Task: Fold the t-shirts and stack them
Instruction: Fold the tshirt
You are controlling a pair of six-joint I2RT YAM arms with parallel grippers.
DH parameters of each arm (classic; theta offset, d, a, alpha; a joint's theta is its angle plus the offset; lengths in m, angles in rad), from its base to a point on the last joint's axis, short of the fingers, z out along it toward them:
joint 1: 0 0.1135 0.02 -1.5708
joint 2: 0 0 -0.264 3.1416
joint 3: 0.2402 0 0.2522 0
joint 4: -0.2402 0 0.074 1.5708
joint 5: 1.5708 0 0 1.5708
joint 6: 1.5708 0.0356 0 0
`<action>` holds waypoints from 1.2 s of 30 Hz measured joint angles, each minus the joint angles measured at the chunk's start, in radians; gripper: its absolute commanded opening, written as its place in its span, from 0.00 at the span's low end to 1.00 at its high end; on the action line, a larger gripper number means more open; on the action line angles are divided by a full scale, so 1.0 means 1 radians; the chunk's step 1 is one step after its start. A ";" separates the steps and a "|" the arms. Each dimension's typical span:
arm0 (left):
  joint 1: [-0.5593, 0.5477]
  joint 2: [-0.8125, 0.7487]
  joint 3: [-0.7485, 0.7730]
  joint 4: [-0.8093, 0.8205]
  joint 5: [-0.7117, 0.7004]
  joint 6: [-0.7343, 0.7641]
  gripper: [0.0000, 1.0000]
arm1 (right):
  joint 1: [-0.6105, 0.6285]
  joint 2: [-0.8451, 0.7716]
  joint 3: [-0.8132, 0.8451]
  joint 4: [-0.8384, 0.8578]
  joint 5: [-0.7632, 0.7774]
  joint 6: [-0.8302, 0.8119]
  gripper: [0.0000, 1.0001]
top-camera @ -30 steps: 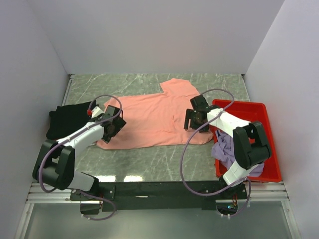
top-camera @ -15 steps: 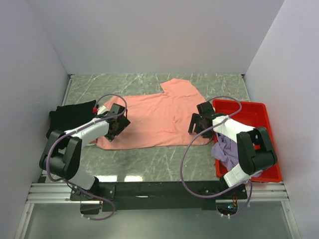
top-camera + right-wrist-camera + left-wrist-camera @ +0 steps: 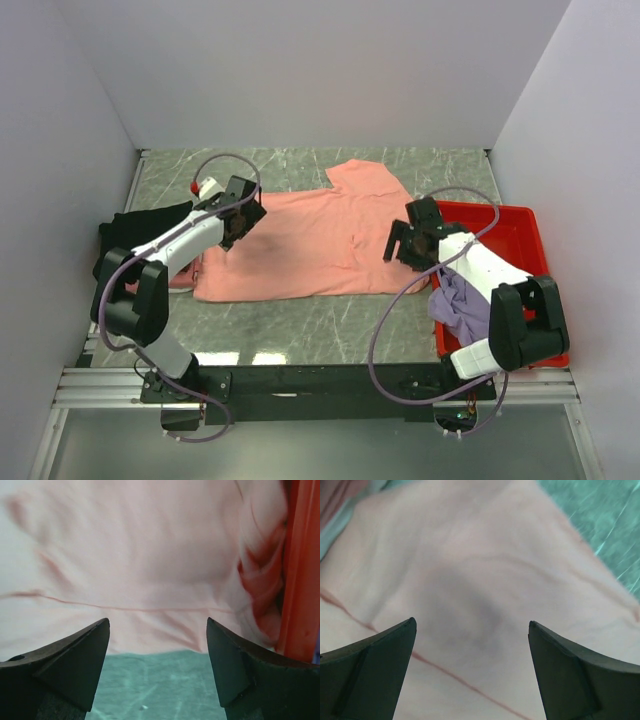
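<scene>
A salmon-pink t-shirt (image 3: 310, 238) lies spread flat in the middle of the table. It fills the left wrist view (image 3: 485, 570) and the upper part of the right wrist view (image 3: 140, 555). My left gripper (image 3: 232, 222) is open and empty above the shirt's left part. My right gripper (image 3: 403, 245) is open and empty over the shirt's right edge, beside the tray. A black t-shirt (image 3: 140, 235) lies folded flat at the left. A lavender-purple t-shirt (image 3: 462, 305) is crumpled in the red tray (image 3: 530, 235).
The red tray's wall (image 3: 300, 570) shows right beside my right fingers. White walls close the table on the left, back and right. Purple cables loop over both arms. Green marbled tabletop (image 3: 160, 685) shows below the shirt's edge.
My left gripper has moved back and slightly right along the shirt's left part. My right gripper has shifted right towards the tray. The shirt lies as before.
</scene>
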 measured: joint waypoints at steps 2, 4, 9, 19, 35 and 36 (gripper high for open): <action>0.007 0.023 0.056 -0.018 -0.023 0.000 0.99 | -0.001 0.003 0.075 -0.003 -0.006 -0.008 0.85; 0.022 0.061 0.124 -0.040 -0.040 0.004 1.00 | -0.002 0.021 0.168 -0.013 -0.008 -0.013 0.85; 0.102 0.200 0.307 -0.072 -0.061 0.033 0.99 | -0.002 0.157 0.410 0.031 -0.053 -0.014 0.85; 0.268 0.558 0.671 -0.163 -0.047 0.127 0.78 | -0.002 0.302 0.459 0.006 -0.078 -0.031 0.85; 0.290 0.616 0.635 -0.227 -0.022 0.121 0.57 | -0.002 0.324 0.459 0.001 -0.076 -0.054 0.85; 0.292 0.616 0.635 -0.230 -0.022 0.122 0.54 | -0.002 0.324 0.459 0.001 -0.076 -0.054 0.85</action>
